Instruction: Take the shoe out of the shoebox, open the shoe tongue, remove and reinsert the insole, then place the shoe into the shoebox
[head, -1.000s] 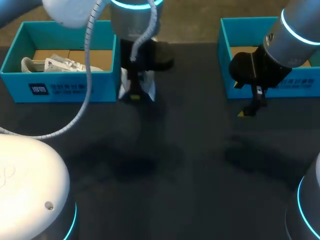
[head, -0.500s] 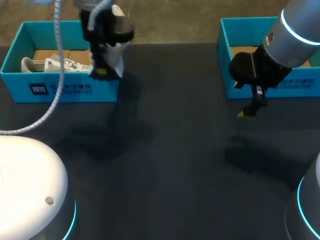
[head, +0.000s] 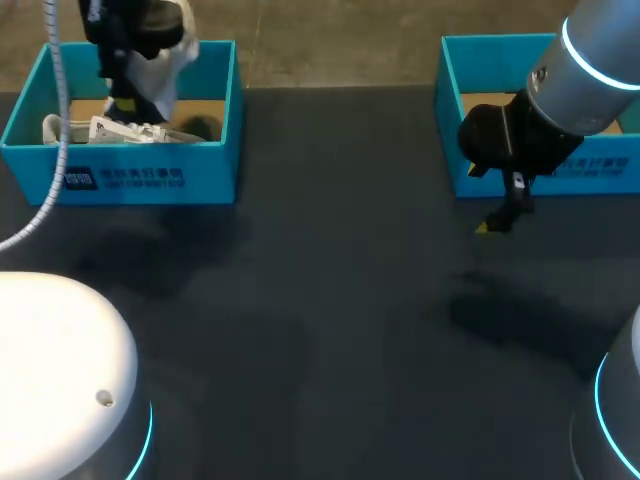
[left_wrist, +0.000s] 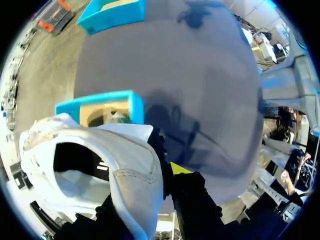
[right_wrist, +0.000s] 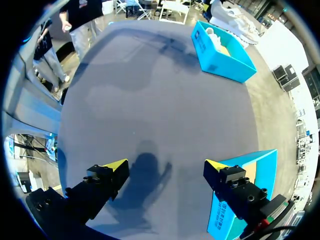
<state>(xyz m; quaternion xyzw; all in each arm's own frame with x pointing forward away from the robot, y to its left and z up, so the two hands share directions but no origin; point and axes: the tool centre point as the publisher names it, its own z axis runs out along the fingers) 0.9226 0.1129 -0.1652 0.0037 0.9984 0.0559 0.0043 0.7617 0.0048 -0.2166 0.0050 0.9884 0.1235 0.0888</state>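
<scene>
My left gripper is shut on the side wall of a white shoe and holds it over the left blue shoebox. A second white shoe lies in that box. In the left wrist view the held shoe hangs opening-up against the fingers, with the box below it. My right gripper stands open and empty above the table, in front of the right blue shoebox. In its own view the right gripper has the wide-spread yellow tips over bare table.
The right shoebox is close beside the right gripper's finger. The left shoebox shows far across the dark table.
My left arm has carried the white shoe from the table's back middle leftward and now holds it over the left shoebox. The right arm has not moved.
</scene>
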